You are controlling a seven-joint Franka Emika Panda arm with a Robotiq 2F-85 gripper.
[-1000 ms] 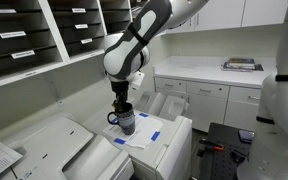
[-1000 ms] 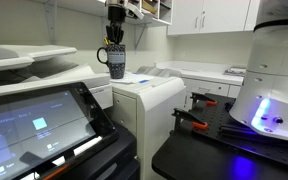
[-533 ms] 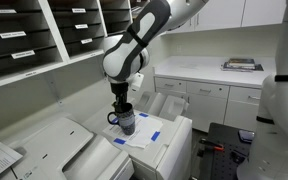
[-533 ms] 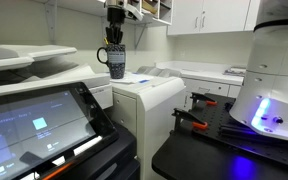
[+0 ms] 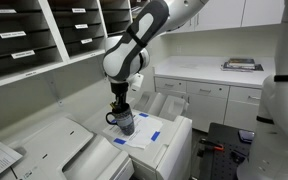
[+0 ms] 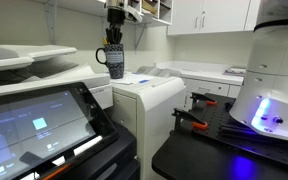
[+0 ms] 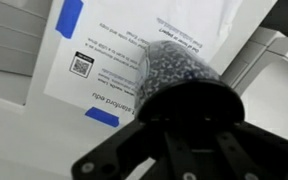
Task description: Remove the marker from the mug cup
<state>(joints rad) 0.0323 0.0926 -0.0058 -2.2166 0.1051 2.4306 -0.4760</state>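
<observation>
The dark mug cup with a paler patterned lower body stands on a taped paper sheet on top of a white printer. It shows in both exterior views and from above in the wrist view. My gripper points straight down, its fingers reaching into the mug's mouth. In the wrist view the fingertips vanish in the mug's dark inside, so I cannot tell whether they are open or shut. The marker is hidden in all views.
The paper sheet is held down by blue tape strips. The printer stands beside a larger copier. Shelves with trays hang behind. Counter and cabinets stand further off.
The mug's handle seems shifted very slightly in an exterior view; the gripper stays down in the mug.
</observation>
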